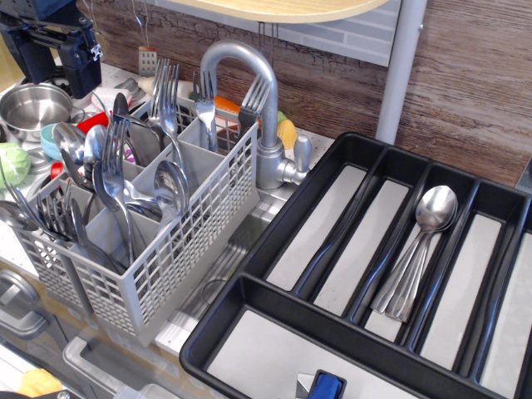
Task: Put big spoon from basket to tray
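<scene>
The light grey lattice basket (179, 258) stands at the left, full of steel cutlery. Several big spoons stand in it, bowls up, one at the middle (172, 186) and others at its left side (106, 179). The black tray (274, 249) with long pale-bottomed compartments lies at the right. A stack of big spoons (432, 212) lies in its third long compartment, bowls towards the wall. My gripper (54, 46) is a dark shape at the top left, above and behind the basket and away from the cutlery. Its fingers are not clear, and I see nothing in it.
A grey tap (249, 83) curves up between basket and tray. Forks (166, 91) stand in the basket's back compartments. A round steel pot (33, 108) and coloured dishes sit at the far left. A blue object (327, 386) lies in the tray's front compartment.
</scene>
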Tool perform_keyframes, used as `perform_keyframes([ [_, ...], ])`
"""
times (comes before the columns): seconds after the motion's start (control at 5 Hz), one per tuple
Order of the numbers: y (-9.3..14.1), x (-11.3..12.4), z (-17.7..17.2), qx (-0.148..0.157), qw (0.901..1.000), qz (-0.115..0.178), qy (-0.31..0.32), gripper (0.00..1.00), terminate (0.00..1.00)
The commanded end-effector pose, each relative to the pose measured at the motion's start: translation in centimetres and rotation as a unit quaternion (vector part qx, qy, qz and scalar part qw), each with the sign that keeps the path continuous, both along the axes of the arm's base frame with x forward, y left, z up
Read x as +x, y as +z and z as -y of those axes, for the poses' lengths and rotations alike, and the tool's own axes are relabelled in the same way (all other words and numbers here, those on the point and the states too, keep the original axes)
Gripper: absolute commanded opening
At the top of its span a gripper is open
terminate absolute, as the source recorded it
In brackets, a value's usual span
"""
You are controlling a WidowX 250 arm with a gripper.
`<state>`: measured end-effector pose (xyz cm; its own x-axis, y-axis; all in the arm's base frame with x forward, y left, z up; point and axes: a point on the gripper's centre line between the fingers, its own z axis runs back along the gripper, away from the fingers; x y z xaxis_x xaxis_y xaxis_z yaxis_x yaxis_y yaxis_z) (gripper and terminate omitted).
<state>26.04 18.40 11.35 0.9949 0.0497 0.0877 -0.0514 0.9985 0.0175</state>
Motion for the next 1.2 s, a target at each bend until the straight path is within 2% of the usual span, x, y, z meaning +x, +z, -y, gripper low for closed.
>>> perform_keyframes([
  [0.0, 0.0, 0.0, 0.0, 0.0, 1.0, 0.0, 0.0, 1.0, 0.0],
  [0.4, -1.5, 0.2, -0.3, -0.003, 0.9999, 0.009, -0.003, 1.0, 0.0],
  [1.0, -4.2, -0.4, 0.1, -0.061, 0.998, 0.014, 0.007, 1.0, 0.0],
])
